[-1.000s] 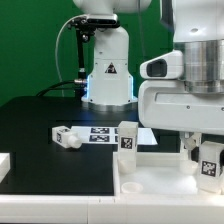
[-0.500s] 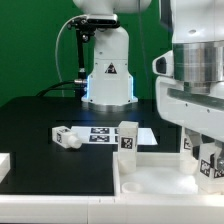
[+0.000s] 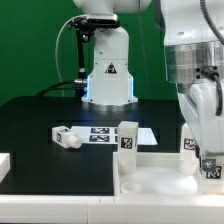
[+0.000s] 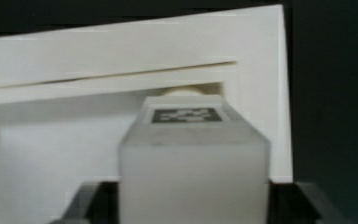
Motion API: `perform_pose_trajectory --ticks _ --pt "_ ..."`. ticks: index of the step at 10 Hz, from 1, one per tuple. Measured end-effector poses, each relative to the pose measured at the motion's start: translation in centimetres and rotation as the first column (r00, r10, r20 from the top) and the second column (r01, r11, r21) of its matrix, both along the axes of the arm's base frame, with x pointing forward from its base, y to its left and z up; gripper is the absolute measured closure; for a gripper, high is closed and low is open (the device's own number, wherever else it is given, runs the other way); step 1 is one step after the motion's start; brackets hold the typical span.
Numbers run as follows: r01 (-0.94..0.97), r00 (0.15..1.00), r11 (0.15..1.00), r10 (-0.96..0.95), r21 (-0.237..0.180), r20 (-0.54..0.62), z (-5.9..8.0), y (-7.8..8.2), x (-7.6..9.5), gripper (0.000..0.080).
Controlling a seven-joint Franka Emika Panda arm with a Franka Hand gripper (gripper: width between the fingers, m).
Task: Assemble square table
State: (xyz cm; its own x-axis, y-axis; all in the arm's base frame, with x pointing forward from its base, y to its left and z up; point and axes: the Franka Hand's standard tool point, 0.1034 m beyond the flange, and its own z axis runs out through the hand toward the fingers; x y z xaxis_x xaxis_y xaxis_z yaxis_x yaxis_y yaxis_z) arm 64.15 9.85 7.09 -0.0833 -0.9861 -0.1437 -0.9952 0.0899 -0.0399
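Note:
The square table's white tabletop (image 3: 150, 180) lies at the exterior view's lower right. Two white tagged legs stand upright at its far corners. My gripper (image 3: 209, 168) reaches down at the right edge, around a third upright leg (image 3: 210, 166). In the wrist view this leg (image 4: 194, 150) fills the space between my two dark fingers (image 4: 98, 205), which lie against its sides with no gap showing. The gripper (image 4: 197, 206) is starting to open around it, over the tabletop (image 4: 87, 60). A fourth leg (image 3: 66, 137) lies loose on the black table.
The marker board (image 3: 104, 133) lies flat on the black table behind the tabletop. The arm's white base (image 3: 107, 70) stands at the back centre. A white block edge (image 3: 4, 165) shows at the exterior view's far left.
The wrist has turned, and the leg between the fingers is still at the tabletop's right corner. The other legs have not moved.

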Motion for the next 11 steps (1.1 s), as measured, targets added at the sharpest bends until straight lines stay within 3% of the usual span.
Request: perform_pose_trajectory --ticks 2,4,7,8,9,10,11 --pt "-0.245 0.969 0.969 0.246 -0.039 0.031 0.5 0.2 0.7 0.0189" --pt "-0.459 0.886 0.886 0.462 -0.062 0.031 0.1 1.0 0.4 0.0156" --pt "-0.599 0.796 0.796 0.603 -0.080 0.043 0.1 0.6 0.5 0.0150" --pt "-0.716 0.690 0.690 0.722 -0.102 0.043 0.1 0.5 0.5 0.0150" --pt "-0.843 0.523 0.523 0.851 -0.128 0.033 0.0 0.5 0.4 0.0150" --pt "-0.895 0.425 0.425 0.905 -0.135 0.024 -0.2 0.6 0.4 0.0150" --pt "-0.905 0.403 0.402 0.915 -0.138 0.024 -0.2 0.5 0.4 0.0150"
